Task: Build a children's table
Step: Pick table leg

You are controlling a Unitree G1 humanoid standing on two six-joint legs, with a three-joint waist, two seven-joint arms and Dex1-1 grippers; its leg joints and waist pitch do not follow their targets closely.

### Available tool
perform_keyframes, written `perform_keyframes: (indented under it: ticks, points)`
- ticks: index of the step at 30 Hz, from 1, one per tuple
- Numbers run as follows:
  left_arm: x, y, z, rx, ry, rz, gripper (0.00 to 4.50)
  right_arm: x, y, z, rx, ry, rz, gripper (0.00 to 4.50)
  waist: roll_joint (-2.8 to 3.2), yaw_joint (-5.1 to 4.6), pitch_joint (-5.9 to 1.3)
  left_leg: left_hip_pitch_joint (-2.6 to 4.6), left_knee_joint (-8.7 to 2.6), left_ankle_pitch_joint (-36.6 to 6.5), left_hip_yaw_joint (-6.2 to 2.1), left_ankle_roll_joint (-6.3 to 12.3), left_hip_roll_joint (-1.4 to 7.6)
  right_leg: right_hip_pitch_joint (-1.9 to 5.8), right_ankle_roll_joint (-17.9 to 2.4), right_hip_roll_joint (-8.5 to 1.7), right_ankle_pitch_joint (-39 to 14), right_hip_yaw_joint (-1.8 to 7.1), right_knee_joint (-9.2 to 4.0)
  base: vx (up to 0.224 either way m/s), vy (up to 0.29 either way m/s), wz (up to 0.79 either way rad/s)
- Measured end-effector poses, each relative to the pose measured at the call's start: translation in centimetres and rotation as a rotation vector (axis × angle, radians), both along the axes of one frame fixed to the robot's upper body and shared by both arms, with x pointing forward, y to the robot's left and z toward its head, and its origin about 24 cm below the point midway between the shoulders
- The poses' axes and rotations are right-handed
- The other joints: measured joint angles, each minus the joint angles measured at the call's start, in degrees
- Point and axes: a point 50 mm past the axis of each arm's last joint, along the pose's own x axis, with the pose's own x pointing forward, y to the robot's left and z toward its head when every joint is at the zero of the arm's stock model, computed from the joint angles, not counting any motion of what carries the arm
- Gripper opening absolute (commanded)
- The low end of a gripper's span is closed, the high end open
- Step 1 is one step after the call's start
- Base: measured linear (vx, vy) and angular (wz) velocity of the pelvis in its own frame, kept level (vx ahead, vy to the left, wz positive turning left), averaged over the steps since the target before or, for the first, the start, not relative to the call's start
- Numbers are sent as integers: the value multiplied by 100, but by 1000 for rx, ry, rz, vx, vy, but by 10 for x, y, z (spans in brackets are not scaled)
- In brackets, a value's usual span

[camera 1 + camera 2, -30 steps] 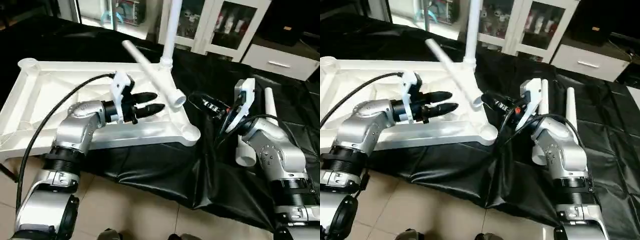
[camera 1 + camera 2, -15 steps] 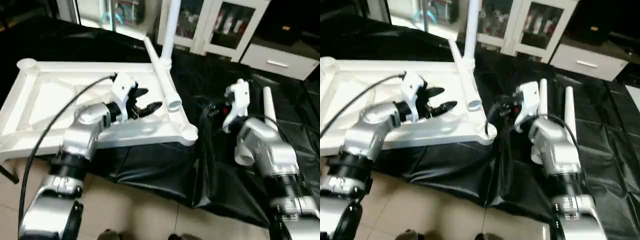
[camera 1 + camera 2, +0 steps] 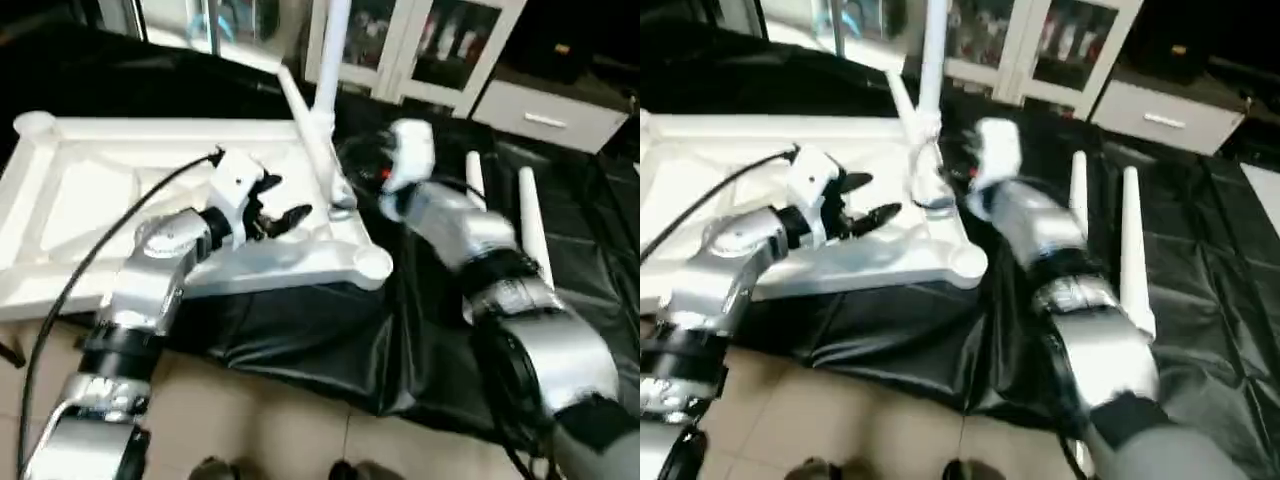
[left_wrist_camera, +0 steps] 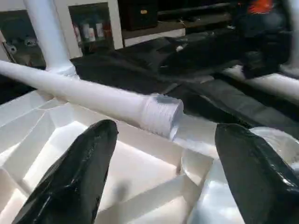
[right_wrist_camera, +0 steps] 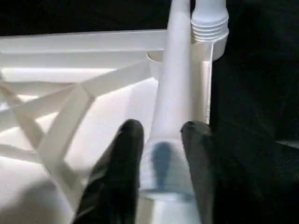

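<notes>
Right gripper (image 5: 161, 154) astride loose leg (image 5: 170, 93)

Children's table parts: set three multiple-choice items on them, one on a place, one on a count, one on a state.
1. The two legs lying side by side rest:
A. on the black cloth beside the tabletop
B. inside the tabletop
C. on the floor

2. Legs standing upright in a corner socket:
A. none
B. one
C. three

3. The left gripper is:
A. open and empty
B. shut on a leg
C. shut on a cable

Key:
1 A, both lie on the cloth, off the tabletop.
2 B, a single upright leg rises from the far corner.
3 A, its fingers stand wide apart over the ribbed underside, holding nothing.
</notes>
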Motion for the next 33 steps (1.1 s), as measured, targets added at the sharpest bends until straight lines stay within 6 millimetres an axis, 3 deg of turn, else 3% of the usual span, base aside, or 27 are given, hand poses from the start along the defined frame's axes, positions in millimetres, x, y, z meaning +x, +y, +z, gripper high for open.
perform_keyframes:
  ticks: [2, 5, 10, 15, 18, 23, 33]
  points:
    - [-4, 7, -1, 32, 12, 4, 376, 0, 6, -1, -33, 14, 4, 190, -22, -12, 35, -5, 0, -1, 4, 0, -1, -7, 0, 0, 0, 4, -1, 0, 0, 0]
    - [-8, 12, 0, 52, 19, 12, 376, -1, 13, -5, -49, 29, 4, 209, -85, -8, 155, -25, 0, 3, 4, -5, -1, -33, 3, 0, 2, 8, 9, 0, 0, 0]
    - [-16, 14, -2, 63, 40, 27, 376, 2, 22, 5, -63, -36, -6, 250, -230, -82, 350, -38, -7, 14, 0, -18, 2, -52, 3, 7, 2, 8, 14, 0, 0, 0]
    - [-25, 15, 0, 71, 37, 37, 376, 2, 27, 6, -21, -72, -6, 250, -362, -151, 537, -51, -29, 18, 3, -21, 1, -73, 0, 8, 0, 7, 4, 0, 0, 0]
    - [-28, 18, 5, 78, 29, 49, 376, 2, 28, 7, -8, -90, 2, 250, -402, -158, 615, -59, -34, 22, 5, -18, 2, -85, -3, 10, -1, 8, 5, 0, 0, 0]
    - [-30, 21, 8, 87, 18, 62, 376, 2, 28, 8, 27, -104, 2, 217, -402, -166, 673, -58, -34, 26, 5, -25, 2, -87, -2, 9, -1, 10, 9, 0, 0, 0]
    - [-31, 25, 10, 99, 25, 85, 376, 2, 28, 10, 48, -125, 22, 139, -398, -182, 687, -44, -62, 47, 3, -48, 2, -90, -1, 13, 0, 10, 15, 0, 0, 0]
